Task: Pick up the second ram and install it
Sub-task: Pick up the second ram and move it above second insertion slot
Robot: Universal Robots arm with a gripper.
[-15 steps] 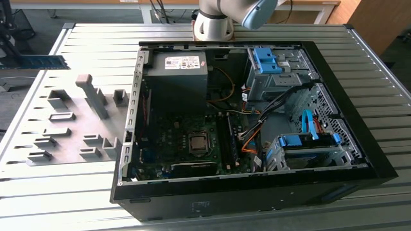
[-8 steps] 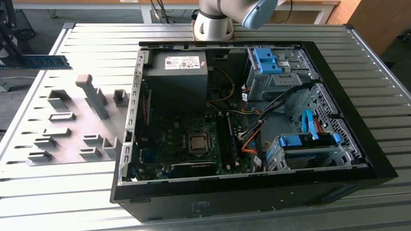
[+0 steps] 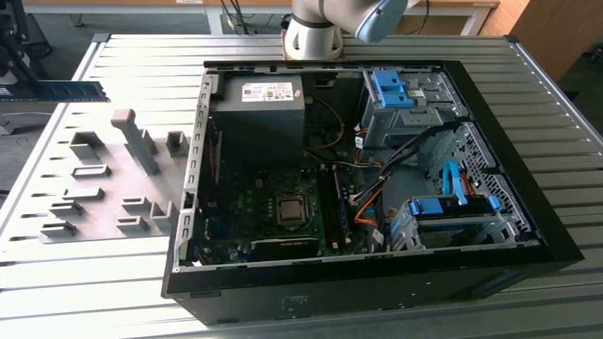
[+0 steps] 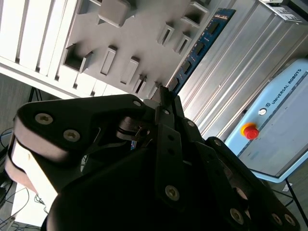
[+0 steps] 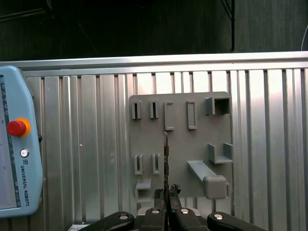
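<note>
**Second ram [image 3: 56,92] held aloft at the exterior view's far left, well apart from the open computer case [image 3: 377,92].**

The gripper [image 5: 167,195] is pinched narrow around the middle of the strip. In the first wrist view the strip stands out edge-on from between the fingers, above the gray holder plate [image 5: 180,144]. The likely trouble is the grip itself: only a short middle stretch is clamped and both ends hang free, so a knock or a quick swing could pivot the board in the jaws. It would then meet the memory slots [image 3: 332,201] skewed and could jam or bend rather than seat. The orange cables [image 3: 368,196] lie just beside those slots (the black ones too) and could snag a corner on the way down.
</note>
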